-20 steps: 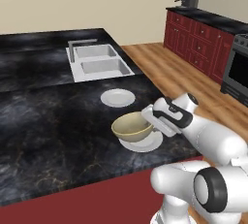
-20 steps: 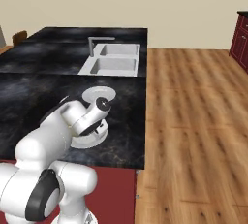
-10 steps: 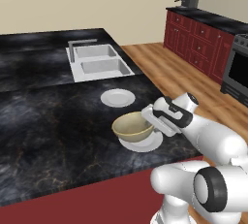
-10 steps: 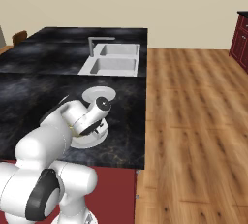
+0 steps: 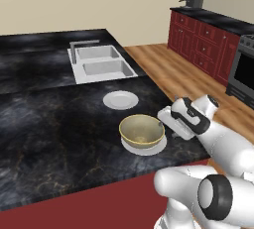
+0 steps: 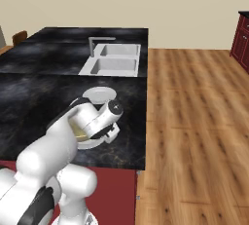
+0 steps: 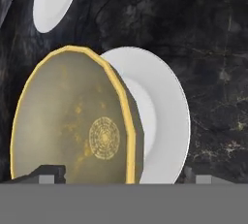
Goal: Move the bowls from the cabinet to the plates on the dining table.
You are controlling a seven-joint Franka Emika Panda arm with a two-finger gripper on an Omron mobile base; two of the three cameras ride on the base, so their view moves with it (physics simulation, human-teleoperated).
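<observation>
Now that the pincer (image 5: 166, 124) has opened wide, the olive bowl (image 5: 141, 129) rests released on its plate (image 5: 158, 148); one plate (image 5: 120, 100) awaits.

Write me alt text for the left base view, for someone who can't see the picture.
An olive-tan bowl with a gold rim sits on a small white plate on a black marble dining table, with the robot's gripper beside its right edge. A second white plate lies bare just beyond, before a double sink.
</observation>
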